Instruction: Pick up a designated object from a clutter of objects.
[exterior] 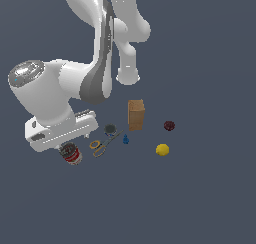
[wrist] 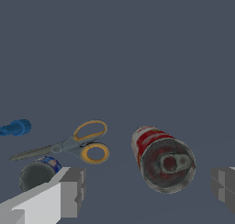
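The designated object, a red and white can [wrist: 163,159] with a dark metal top, stands at the clutter's end on the exterior view's left [exterior: 71,154]. My gripper [wrist: 148,190] is open, its grey fingers [wrist: 71,191] spread wide on either side of the can without touching it. In the exterior view the white hand [exterior: 60,130] hovers just above the can and hides the fingertips. The rest of the clutter lies to the can's right in the exterior view.
Yellow-handled scissors [exterior: 102,145] [wrist: 73,145], a dark round disc [exterior: 110,129] [wrist: 39,172] and a tiny blue piece [exterior: 126,139] [wrist: 16,127] lie close to the can. Farther off are a brown box [exterior: 136,114], a dark red ball [exterior: 169,125] and a lemon [exterior: 162,149].
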Available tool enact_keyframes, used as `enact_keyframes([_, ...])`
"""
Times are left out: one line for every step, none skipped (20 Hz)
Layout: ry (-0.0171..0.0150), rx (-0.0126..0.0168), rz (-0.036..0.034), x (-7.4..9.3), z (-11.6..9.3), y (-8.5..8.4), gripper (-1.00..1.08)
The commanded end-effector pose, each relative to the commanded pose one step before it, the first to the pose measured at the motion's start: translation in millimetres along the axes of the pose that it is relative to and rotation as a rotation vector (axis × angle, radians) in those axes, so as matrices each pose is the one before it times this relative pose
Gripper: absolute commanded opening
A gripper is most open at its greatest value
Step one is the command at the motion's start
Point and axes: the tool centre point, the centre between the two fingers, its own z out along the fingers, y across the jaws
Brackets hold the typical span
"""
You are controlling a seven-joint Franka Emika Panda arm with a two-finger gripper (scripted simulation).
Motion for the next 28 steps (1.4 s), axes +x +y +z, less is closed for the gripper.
enact_keyframes([-0.00246, 0.00265, -0.03477, -6.0, 13.51, 12.51, 1.0])
enact_keyframes([-0.001, 0.0011, -0.01118, -2.43, 4.7, 4.08, 1.0])
enact_keyframes([-0.0009, 0.00105, -0.01036, -2.35, 4.37, 3.72, 1.0])
enact_keyframes([-0.0008, 0.00098, -0.00953, -2.23, 4.04, 3.36, 1.0])
enact_keyframes([-0.00071, 0.00091, -0.00871, -2.1, 3.71, 3.02, 1.0])
enact_keyframes([-0.00062, 0.00084, -0.00783, -1.98, 3.36, 2.71, 1.0])
enact_keyframes([-0.00055, 0.00076, -0.00705, -1.79, 3.02, 2.38, 1.0])
enact_keyframes([-0.00047, 0.00068, -0.00624, -1.6, 2.68, 2.07, 1.0])
enact_keyframes([-0.0004, 0.00059, -0.00535, -1.45, 2.32, 1.79, 1.0])
enact_keyframes([-0.00033, 0.00051, -0.00454, -1.23, 1.97, 1.5, 1.0])
enact_keyframes([-0.00027, 0.00042, -0.00375, -1.0, 1.62, 1.2, 1.0])
enact_keyframes([-0.00021, 0.00033, -0.0029, -0.79, 1.26, 0.93, 1.0])
enact_keyframes([-0.00014, 0.00023, -0.00205, -0.58, 0.9, 0.67, 1.0])
enact_keyframes([-0.00008, 0.00013, -0.00119, -0.38, 0.54, 0.42, 1.0])
enact_keyframes([-0.00005, 0.00008, -0.00068, 0.04, 0.2, 0.03, 1.0])
enact_keyframes([-0.00048, 0.00033, 0.0038, -0.06, -0.63, -0.6, 1.0])
enact_keyframes([0.0, 0.0, 0.0, -0.02, 0.42, 0.01, 1.0])
enact_keyframes([0.0, 0.0, 0.0, -0.06, 1.25, 0.03, 1.0])
enact_keyframes([0.0, 0.0, 0.0, -0.11, 2.08, 0.05, 1.0])
enact_keyframes([0.00008, -0.00006, -0.00068, 0.21, 2.84, -0.2, 1.0])
enact_keyframes([0.0, 0.0, 0.0, -0.21, 3.74, 0.07, 1.0])
enact_keyframes([0.0, 0.0, 0.0, -0.27, 4.58, 0.06, 1.0])
enact_keyframes([0.00009, -0.00006, -0.00068, 0.04, 5.34, -0.21, 1.0])
enact_keyframes([0.00009, -0.00006, -0.00068, -0.02, 6.1, -0.22, 1.0])
enact_keyframes([0.0, 0.0, 0.0, -0.38, 5.88, 0.03, 1.0])
enact_keyframes([0.00009, -0.00006, -0.00068, 0.05, 5.03, -0.22, 1.0])
enact_keyframes([0.0, 0.0, 0.0, -0.25, 4.3, 0.06, 1.0])
enact_keyframes([0.00008, -0.00006, -0.00068, 0.2, 3.45, -0.16, 1.0])
